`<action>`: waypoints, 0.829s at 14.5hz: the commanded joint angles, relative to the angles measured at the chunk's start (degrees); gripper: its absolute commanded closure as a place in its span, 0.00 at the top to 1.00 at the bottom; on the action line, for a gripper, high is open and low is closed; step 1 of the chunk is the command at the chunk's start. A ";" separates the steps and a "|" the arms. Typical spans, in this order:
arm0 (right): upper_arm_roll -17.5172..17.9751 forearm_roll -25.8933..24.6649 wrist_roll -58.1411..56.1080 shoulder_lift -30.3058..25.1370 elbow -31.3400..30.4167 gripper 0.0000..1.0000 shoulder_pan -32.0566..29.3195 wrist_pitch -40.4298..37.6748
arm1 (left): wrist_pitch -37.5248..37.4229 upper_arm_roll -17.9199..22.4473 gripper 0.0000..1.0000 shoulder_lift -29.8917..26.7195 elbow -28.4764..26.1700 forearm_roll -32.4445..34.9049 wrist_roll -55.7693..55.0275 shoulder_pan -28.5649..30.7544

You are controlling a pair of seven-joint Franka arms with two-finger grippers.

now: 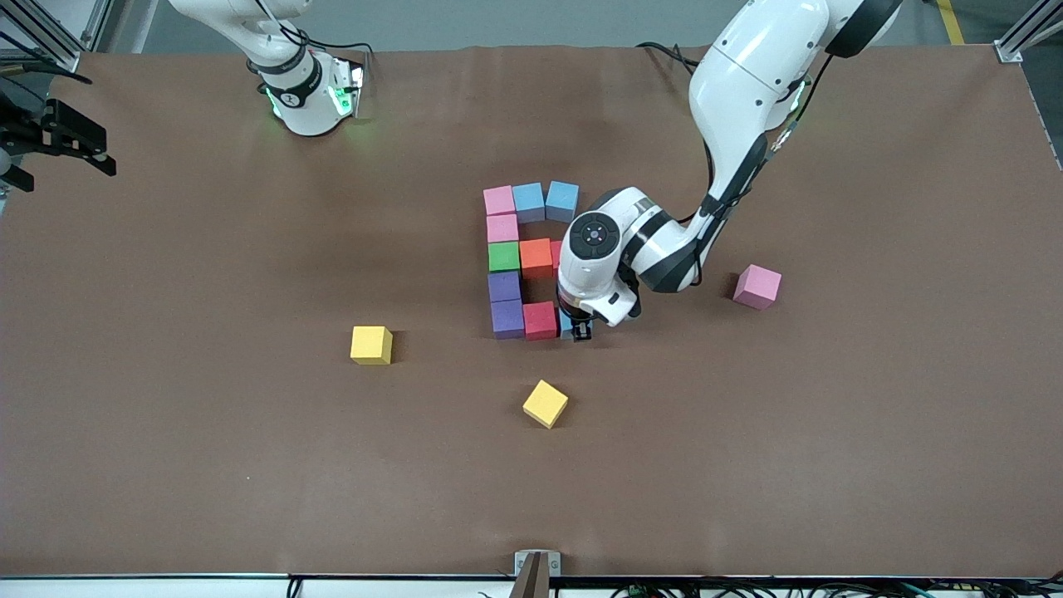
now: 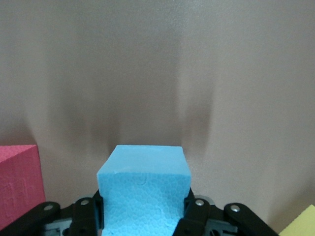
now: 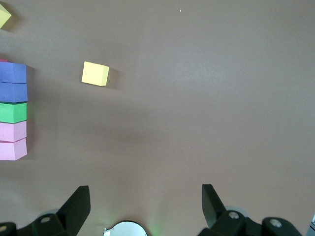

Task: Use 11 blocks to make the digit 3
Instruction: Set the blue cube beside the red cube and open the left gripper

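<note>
Blocks: left end effector (image 1: 582,330) clamps light blue cube (image 2: 143,189) beside red cube (image 1: 540,320); right end effector (image 3: 145,209) waits, spread.

A light blue foam cube (image 2: 143,189) sits upright between the left gripper's (image 2: 144,216) jaws, clamped at its sides, beside the red cube (image 1: 540,320) ending the digit 3's (image 1: 503,267) nearest arm.

Left gripper (image 1: 582,330) low beside red cube (image 1: 540,320), at the digit 3 (image 1: 504,266).
</note>
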 commanded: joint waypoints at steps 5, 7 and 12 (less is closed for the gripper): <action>-1.61 0.35 -0.85 -2.75 -1.94 1.00 1.28 -0.53 | 0.26 0.04 0.27 4.19 3.24 -0.65 -1.44 -1.74; -1.61 0.35 -0.85 -2.66 -1.94 1.00 1.19 -0.62 | 0.34 0.12 0.29 4.28 3.68 -0.39 -1.44 -1.74; -1.26 0.44 -0.85 -2.58 -1.94 1.00 1.37 -0.54 | -0.96 0.21 1.00 2.53 4.12 0.05 -0.83 -1.13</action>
